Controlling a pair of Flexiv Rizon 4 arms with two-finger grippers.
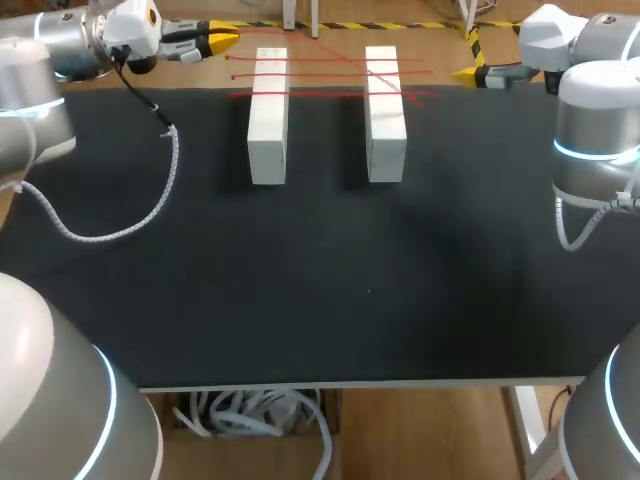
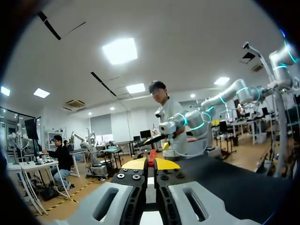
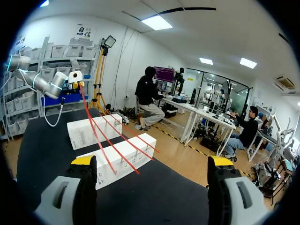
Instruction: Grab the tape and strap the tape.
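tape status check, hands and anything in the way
Left hand shut on red tape, past the far left edge. Right hand open, far right, holding nothing. Tape strands run across two white blocks; no obstruction seen.

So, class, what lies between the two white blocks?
In the head view, strands of red tape cross the gap between the left block and right block at their far ends; nearer, only bare black table.

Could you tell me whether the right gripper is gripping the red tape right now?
No, the right gripper has its fingers wide apart with the red tape well ahead of them.
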